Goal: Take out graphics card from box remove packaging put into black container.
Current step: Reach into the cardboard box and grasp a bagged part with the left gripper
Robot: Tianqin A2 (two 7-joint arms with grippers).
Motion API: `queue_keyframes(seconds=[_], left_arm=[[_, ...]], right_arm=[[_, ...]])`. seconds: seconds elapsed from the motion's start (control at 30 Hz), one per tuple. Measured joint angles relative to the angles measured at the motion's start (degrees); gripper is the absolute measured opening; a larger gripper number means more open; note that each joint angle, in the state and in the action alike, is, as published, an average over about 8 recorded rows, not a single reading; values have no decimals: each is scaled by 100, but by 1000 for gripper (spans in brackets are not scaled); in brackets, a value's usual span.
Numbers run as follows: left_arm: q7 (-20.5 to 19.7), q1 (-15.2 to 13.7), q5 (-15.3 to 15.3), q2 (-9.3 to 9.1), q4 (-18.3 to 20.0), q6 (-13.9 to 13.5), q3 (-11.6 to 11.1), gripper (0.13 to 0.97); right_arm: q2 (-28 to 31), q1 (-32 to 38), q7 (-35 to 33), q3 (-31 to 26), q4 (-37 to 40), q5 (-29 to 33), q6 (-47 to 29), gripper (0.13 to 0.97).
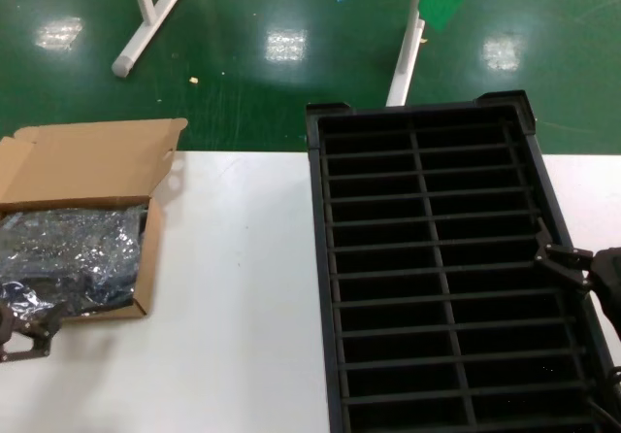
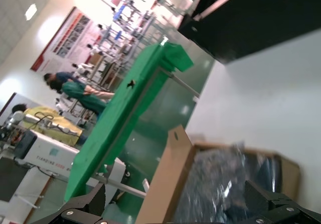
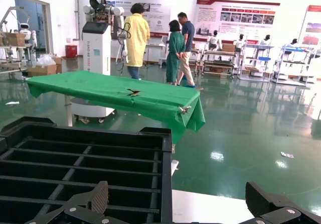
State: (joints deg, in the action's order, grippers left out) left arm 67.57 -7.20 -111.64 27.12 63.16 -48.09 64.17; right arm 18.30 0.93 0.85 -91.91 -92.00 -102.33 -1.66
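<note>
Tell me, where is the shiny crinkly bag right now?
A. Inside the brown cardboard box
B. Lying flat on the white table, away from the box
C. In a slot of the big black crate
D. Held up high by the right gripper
A: the shiny bag lies inside the open brown box, with the left gripper right beside it; the black crate shows only bare slots.

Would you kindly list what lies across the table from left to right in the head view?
Left gripper → packaging in the box → bare white table → black container → right gripper.
</note>
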Motion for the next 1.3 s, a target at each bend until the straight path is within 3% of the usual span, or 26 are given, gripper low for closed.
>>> queue_keyframes(seconds=[0.23,0.4,0.57,0.83,1.0,1.13,1.3], left_arm=[[713,-273,-76,406,-794,-270,114,966],[1166,-622,-109,560,-1397,-394,261,966],[1613,-1168,-143,632,-2157,-497,421,966],[2494,-2283,-178,732,-3852,-787,663,966],[2911,-2815,-208,738,-4707,-921,782,963],[3080,-3074,-238,736,-5087,-984,860,961],[3112,-3165,-283,720,-5178,-973,931,928]], right_arm=[[0,0,0,0,0,0,0,966],[0,0,1,0,0,0,0,966],[0,0,1,0,0,1,0,966],[0,0,1,0,0,1,0,966],[0,0,1,0,0,1,0,966],[0,0,1,0,0,1,0,966],[0,0,1,0,0,1,0,966]])
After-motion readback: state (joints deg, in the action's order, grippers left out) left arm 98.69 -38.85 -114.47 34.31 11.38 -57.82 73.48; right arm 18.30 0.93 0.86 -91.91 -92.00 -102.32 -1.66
